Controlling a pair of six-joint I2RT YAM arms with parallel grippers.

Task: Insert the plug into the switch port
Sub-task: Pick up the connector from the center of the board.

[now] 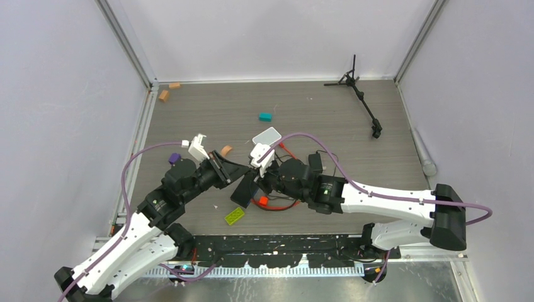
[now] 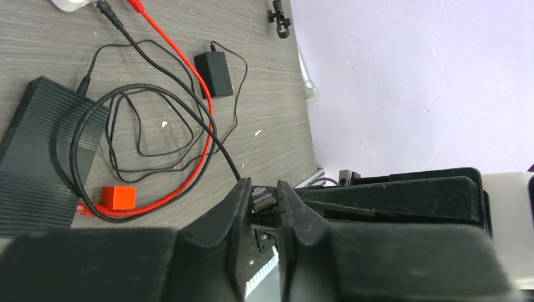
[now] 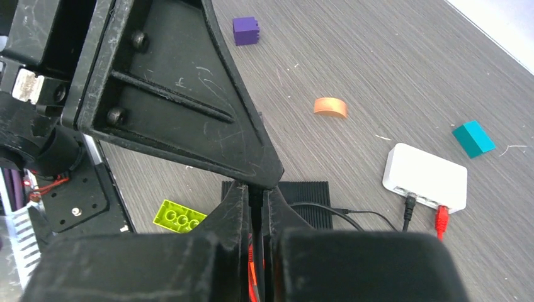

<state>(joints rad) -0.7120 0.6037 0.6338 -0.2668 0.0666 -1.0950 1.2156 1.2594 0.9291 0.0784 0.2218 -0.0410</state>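
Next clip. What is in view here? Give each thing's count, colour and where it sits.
switch: one, white, mid-table, a red and a black plug in it
red-orange cable: one, looped near the black box
black box: one, ribbed, near centre
power brick: one, black, right of the box
black cables: count unclear, looped by the box
plug: one, pale, between the left fingers
purple block, teal block, orange cube, lime brick, tan arch: one each, scattered
tan blocks: two, far left corner
tripod: one, black, far right
left gripper: opening around the plug
right gripper: shut, by the box
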